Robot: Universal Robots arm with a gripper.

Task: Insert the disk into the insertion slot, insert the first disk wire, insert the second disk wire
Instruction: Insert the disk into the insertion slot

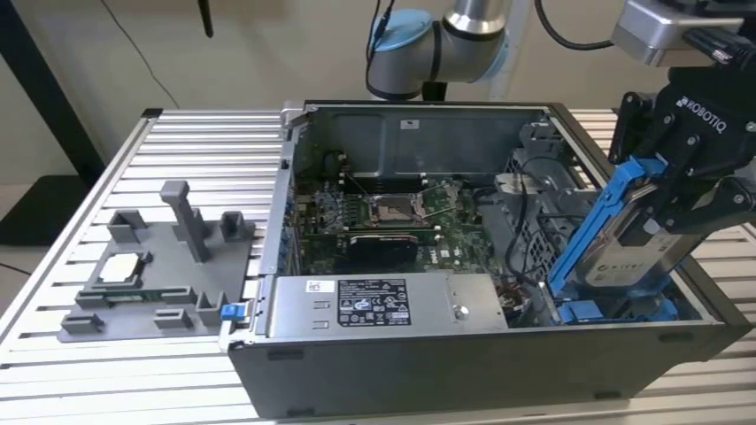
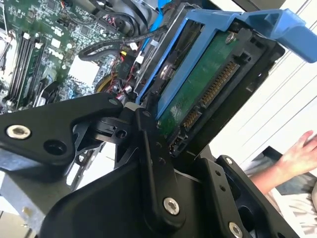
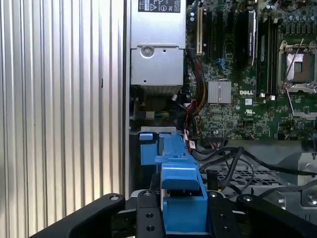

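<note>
1. Up close, in both wrist views, the black fingers (image 3: 146, 214) (image 2: 154, 163) are clamping shut on the disk (image 3: 181, 184) (image 2: 199, 87), pressing its blue carrier from either side.
2. Only the second wrist view is showing the disk's green circuit board and connector pins. The first wrist view is presenting just the carrier's blue end. A person's hand (image 2: 301, 154) is appearing beyond the fingers, blurred.
3. In the exterior view the fingers (image 1: 695, 188) are holding the disk (image 1: 628, 252) tilted. Its lower end is dipping inside the computer case (image 1: 473, 367), over the drive bay (image 1: 614, 310) at the exterior view's right, not yet seated. I cannot make out its label print.
4. Farther in, the power supply (image 1: 378, 303) (image 3: 156, 44) is carrying a white printed label. Dark cables are crossing part of the motherboard (image 1: 378, 208) (image 3: 247, 99).
5. Farthest, a grey fixture (image 1: 154, 266) is sitting on the slatted counter (image 1: 177, 133) (image 3: 59, 99), and the arm (image 1: 449, 35) is running out of frame.
</note>
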